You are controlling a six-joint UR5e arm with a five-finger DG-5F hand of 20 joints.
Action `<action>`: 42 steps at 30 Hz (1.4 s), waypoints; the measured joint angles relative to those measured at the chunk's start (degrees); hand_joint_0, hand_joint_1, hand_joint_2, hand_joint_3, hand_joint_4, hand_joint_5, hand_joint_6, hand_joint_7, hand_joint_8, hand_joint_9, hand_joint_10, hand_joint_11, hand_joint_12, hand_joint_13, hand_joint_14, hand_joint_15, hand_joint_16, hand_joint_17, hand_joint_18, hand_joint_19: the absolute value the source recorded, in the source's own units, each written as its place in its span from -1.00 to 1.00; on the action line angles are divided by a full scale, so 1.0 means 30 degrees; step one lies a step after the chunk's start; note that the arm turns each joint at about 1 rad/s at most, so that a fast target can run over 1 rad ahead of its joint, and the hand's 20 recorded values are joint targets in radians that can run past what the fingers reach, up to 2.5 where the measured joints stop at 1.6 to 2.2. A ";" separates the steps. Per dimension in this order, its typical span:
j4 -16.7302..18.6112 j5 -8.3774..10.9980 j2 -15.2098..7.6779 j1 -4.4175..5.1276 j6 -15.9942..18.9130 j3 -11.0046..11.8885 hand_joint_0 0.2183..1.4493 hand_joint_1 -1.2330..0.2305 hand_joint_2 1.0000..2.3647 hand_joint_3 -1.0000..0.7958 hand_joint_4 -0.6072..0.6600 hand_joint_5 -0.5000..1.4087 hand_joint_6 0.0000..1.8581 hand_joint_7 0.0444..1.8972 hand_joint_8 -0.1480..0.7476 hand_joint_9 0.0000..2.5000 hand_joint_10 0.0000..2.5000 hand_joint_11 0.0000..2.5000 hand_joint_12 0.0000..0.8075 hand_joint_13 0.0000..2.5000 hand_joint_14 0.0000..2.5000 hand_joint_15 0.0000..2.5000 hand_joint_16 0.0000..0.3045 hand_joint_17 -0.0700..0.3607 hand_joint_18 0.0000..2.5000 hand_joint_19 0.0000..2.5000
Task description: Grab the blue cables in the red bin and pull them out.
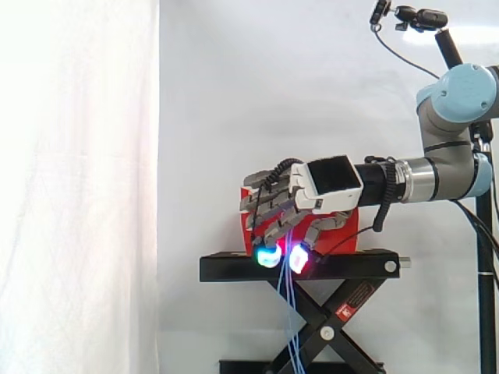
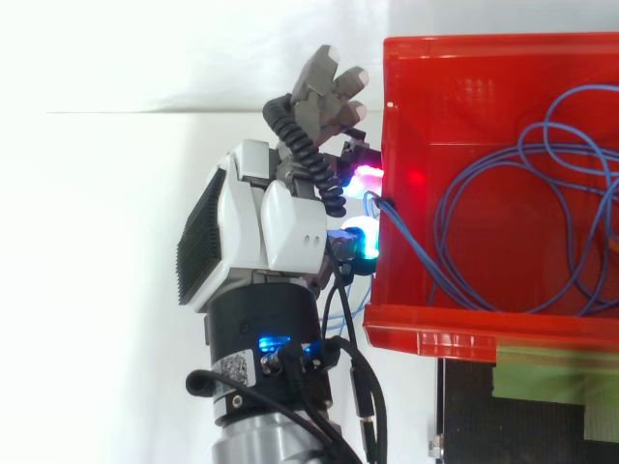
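The red bin (image 2: 455,58) sits on a black stand (image 1: 234,269). Thin blue cables (image 2: 411,246) lie looped inside the bin, and some run over its left wall to my hand (image 2: 266,222). In the side view my hand (image 1: 327,187) is in front of the bin at rim height, with its fingers curled down round the cables. Its glowing fingertips (image 1: 269,255) are level with the top of the stand. A bundle of blue cables (image 1: 290,312) hangs from the fingers past the stand's edge, down to the bottom of the view.
The stand is a black scissor lift (image 1: 327,319) before a pale wall. A camera on a mount (image 1: 413,17) and a dark pole (image 1: 490,257) stand at the right, behind the arm. In the top view there is open white floor to the left of the bin.
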 measured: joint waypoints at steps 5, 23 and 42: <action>0.0025 0.0000 0.0004 -0.0006 -0.0022 -0.0002 0.02 -0.61 -1.00 -1.00 0.01 0.60 -0.98 -0.20 -0.21 -0.37 -0.99 -0.77 -0.27 -0.55 -0.99 -0.82 -0.74 -0.26 -0.69 -0.81; -0.0043 -0.0115 -0.0006 -0.0091 -0.0083 -0.0022 -0.01 -0.64 -1.00 -1.00 0.09 0.52 -0.98 -0.39 -0.21 -0.38 -0.99 -0.77 -0.27 -0.55 -0.99 -0.82 -0.74 -0.26 -0.69 -0.81; -0.0283 -0.0117 -0.0009 -0.0242 -0.0059 -0.0059 -0.01 -0.66 -1.00 -1.00 0.10 0.51 -0.98 -0.38 -0.20 -0.38 -0.99 -0.77 -0.27 -0.56 -0.99 -0.82 -0.74 -0.26 -0.69 -0.81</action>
